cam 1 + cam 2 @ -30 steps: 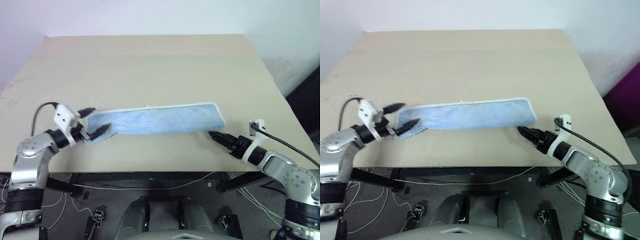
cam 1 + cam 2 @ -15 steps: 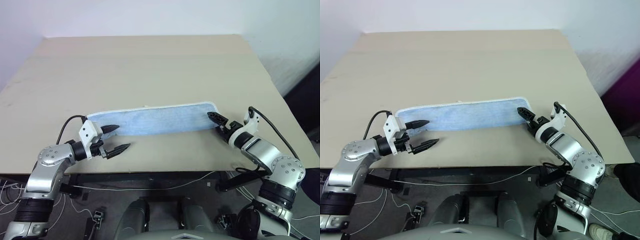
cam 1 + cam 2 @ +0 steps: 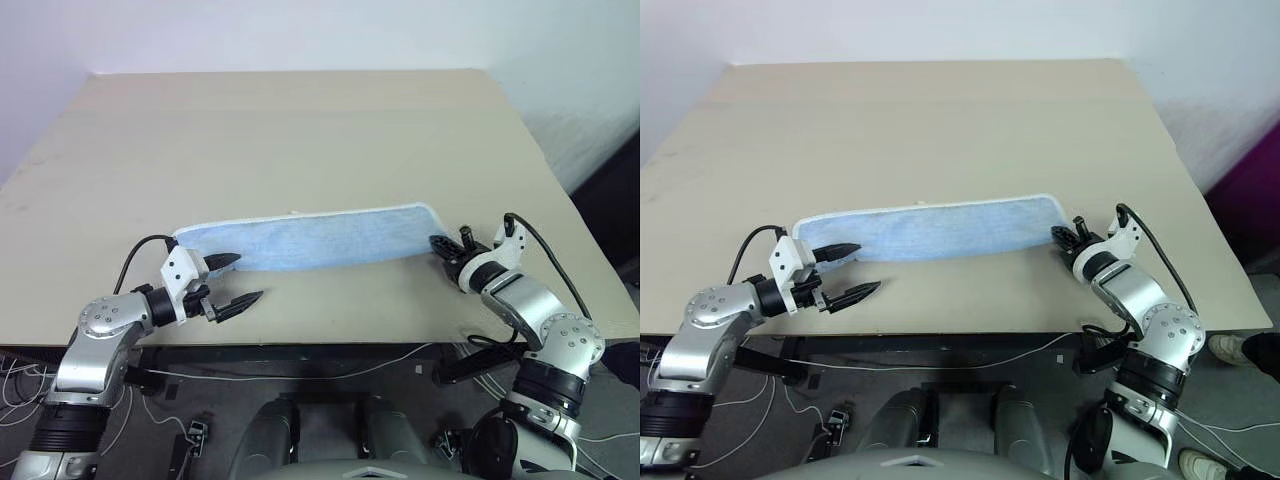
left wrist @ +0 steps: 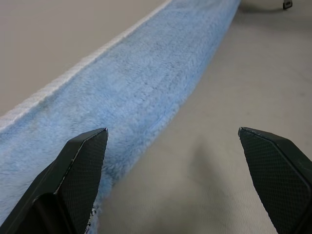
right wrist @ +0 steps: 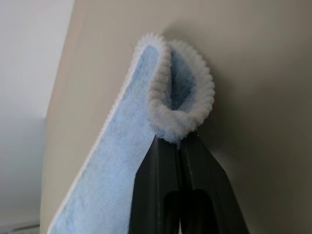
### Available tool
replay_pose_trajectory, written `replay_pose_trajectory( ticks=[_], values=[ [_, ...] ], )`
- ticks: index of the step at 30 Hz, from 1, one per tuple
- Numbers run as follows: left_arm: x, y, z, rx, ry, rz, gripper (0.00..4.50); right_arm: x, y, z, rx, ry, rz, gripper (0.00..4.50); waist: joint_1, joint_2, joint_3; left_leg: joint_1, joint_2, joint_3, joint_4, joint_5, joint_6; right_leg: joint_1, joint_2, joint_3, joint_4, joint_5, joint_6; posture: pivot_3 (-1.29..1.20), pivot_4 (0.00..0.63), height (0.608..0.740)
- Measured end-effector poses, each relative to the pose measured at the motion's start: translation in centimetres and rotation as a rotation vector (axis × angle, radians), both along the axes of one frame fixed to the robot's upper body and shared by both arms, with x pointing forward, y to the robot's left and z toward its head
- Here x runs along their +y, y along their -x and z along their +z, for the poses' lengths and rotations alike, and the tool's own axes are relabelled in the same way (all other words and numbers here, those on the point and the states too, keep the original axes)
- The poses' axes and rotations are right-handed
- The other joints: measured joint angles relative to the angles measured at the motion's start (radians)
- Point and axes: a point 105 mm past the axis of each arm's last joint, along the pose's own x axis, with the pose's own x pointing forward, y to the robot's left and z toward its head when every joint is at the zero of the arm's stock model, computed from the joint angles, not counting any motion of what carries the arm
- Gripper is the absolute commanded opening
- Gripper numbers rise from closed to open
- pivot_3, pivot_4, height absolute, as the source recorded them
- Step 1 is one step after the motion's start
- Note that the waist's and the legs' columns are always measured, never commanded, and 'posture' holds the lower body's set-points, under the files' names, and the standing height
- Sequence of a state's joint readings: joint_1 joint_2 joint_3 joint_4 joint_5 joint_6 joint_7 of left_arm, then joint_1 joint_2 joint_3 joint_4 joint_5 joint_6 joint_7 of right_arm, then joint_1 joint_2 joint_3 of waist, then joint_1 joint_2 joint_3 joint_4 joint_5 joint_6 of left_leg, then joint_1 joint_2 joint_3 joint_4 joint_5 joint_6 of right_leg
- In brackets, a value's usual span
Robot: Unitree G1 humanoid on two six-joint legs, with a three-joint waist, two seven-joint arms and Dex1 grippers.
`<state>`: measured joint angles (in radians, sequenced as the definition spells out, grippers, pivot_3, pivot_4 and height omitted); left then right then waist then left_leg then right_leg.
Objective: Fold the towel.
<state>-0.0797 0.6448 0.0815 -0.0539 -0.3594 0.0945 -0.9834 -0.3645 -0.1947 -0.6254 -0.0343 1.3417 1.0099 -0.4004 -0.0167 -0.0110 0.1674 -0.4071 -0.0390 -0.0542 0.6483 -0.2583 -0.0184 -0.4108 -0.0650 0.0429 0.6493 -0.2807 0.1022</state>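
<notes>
The towel point(image 3: 310, 238), light blue terry cloth with white edging, lies folded into a long narrow strip across the near part of the tan table point(image 3: 300, 130). My right gripper point(image 3: 441, 246) is shut on the towel's right end; in the right wrist view the pinched edge point(image 5: 178, 97) curls over the closed fingers point(image 5: 165, 170). My left gripper point(image 3: 232, 280) stands open at the strip's left end, one fingertip point(image 3: 226, 261) at the cloth's edge, the other point(image 3: 247, 298) over bare table. In the left wrist view the towel point(image 4: 122, 92) runs away between the spread fingers point(image 4: 80, 161).
The table's front edge point(image 3: 330, 345) runs just below both grippers, and its right edge point(image 3: 585, 250) lies close to my right arm. Cables and table legs show on the floor beneath.
My right gripper moved up to the towel's right end and closed on it. The left gripper let go of the left end earlier and now stays open beside it.
</notes>
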Motion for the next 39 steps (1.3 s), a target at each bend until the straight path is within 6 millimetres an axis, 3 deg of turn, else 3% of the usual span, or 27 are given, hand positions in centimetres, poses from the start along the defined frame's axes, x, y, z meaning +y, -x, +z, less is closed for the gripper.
replay_pose_trajectory(
  ticks=[10,13,17,21,27,31,35,39],
  values=[
    [0.1,-0.1,-0.1,-0.011,-0.009,0.003,4.5,-7.5,0.0,2.1,-0.053,0.143,-0.142,0.05,0.001,0.0,0.0,0.0,0.0,0.001,0.0,0.0,0.0,0.0,0.0,0.0,0.0,0.0,0.0,0.0,0.15,0.74],
    [0.0,-0.1,-0.2,-0.013,-0.012,0.001,4.5,-8.5,-0.2,3.3,-0.094,0.2,-0.126,0.05,0.001,0.0,0.0,0.0,0.0,0.001,0.0,0.0,0.0,0.0,0.0,0.0,0.0,0.0,0.0,0.0,0.15,0.74],
    [-0.3,-0.1,-0.4,-0.011,-0.006,-0.006,4.5,-8.2,-0.7,4.2,-0.134,0.369,-0.041,0.05,0.001,0.0,0.0,0.0,0.0,0.001,0.0,0.0,0.001,0.001,0.001,0.0,-0.001,0.0,0.0,0.0,0.15,0.74],
    [-0.4,-0.2,-0.5,-0.01,-0.006,-0.005,4.5,-5.1,-1.2,4.9,-0.202,0.561,0.144,0.05,0.0,0.001,0.0,0.0,0.001,0.001,0.0,0.0,0.001,0.0,0.0,0.0,-0.001,0.0,0.0,0.0,0.15,0.74],
    [-0.5,-0.2,-0.5,-0.011,-0.002,-0.002,4.5,2.7,-0.9,7.5,-0.455,0.902,0.519,0.05,0.001,0.001,0.001,0.0,0.001,0.0,0.0,0.0,0.001,0.0,0.0,0.0,-0.001,0.0,0.0,0.0,0.15,0.74],
    [-0.7,-0.2,-0.7,-0.009,0.008,0.007,4.5,7.1,0.0,5.6,-0.517,1.028,0.754,0.05,0.005,0.0,0.001,0.0,0.001,0.0,0.001,0.0,0.001,0.0,-0.001,0.0,-0.002,0.0,0.0,0.0,0.15,0.74],
    [-0.9,-0.1,-0.8,-0.013,0.01,0.01,4.5,9.6,0.5,3.0,-0.521,1.095,0.888,0.05,0.004,0.001,0.001,-0.001,0.001,-0.001,0.001,0.0,0.0,0.0,-0.002,0.0,-0.002,0.0,0.0,0.0,0.15,0.74],
    [-0.7,0.1,-1.1,-0.005,0.01,0.024,4.5,10.5,0.7,2.4,-0.539,1.111,0.923,0.05,0.005,0.0,0.001,-0.001,0.001,-0.001,0.001,0.0,0.0,0.0,-0.002,0.0,-0.002,0.0,0.0,0.0,0.15,0.74]
  ],
)
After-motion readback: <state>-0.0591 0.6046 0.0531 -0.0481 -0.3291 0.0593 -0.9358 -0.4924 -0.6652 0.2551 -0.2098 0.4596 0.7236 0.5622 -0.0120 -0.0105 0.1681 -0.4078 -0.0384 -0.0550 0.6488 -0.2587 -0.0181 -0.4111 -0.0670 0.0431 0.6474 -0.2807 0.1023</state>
